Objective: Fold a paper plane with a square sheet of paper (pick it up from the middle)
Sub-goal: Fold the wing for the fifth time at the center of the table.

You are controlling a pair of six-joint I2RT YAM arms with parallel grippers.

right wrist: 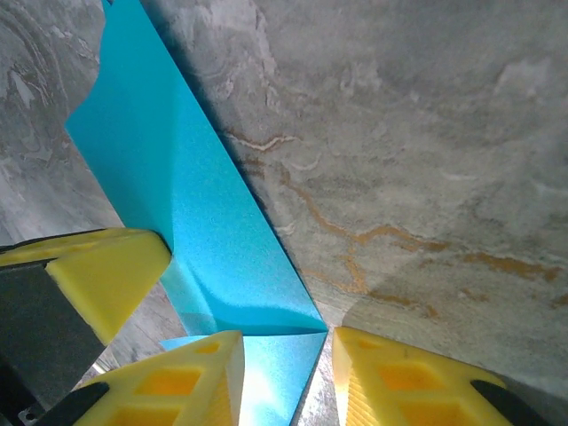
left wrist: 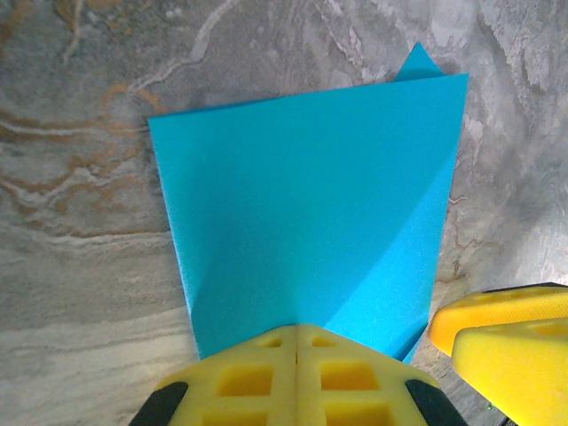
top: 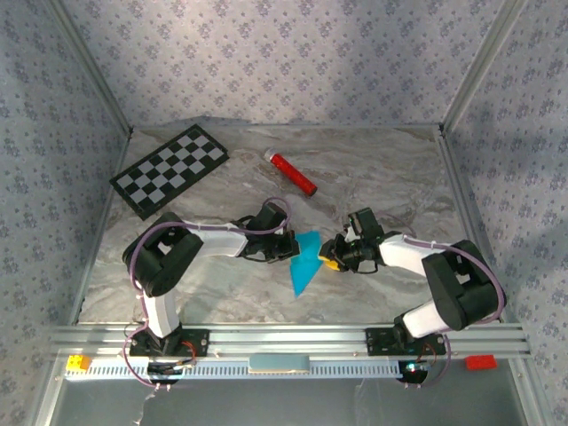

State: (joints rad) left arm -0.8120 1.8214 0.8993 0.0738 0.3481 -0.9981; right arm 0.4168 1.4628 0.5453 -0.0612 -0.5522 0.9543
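The cyan-blue sheet of paper (top: 304, 263) lies folded on the marble table between my two grippers, its narrow point toward the near edge. My left gripper (top: 289, 248) is shut, its yellow fingertips pinched together at the paper's (left wrist: 311, 204) left edge, and creases run out from that spot. In its own view the left gripper (left wrist: 297, 332) hides that edge. My right gripper (right wrist: 284, 351) is open, its fingers (right wrist: 191, 377) astride a folded corner of the paper (right wrist: 186, 204). The right gripper (top: 331, 256) sits at the paper's right side.
A black-and-white checkerboard (top: 170, 169) lies at the back left and a red cylinder (top: 293, 174) behind the paper. The right gripper's yellow fingers (left wrist: 506, 342) come close beside the left gripper. Metal frame rails and patterned walls bound the table (top: 399, 177).
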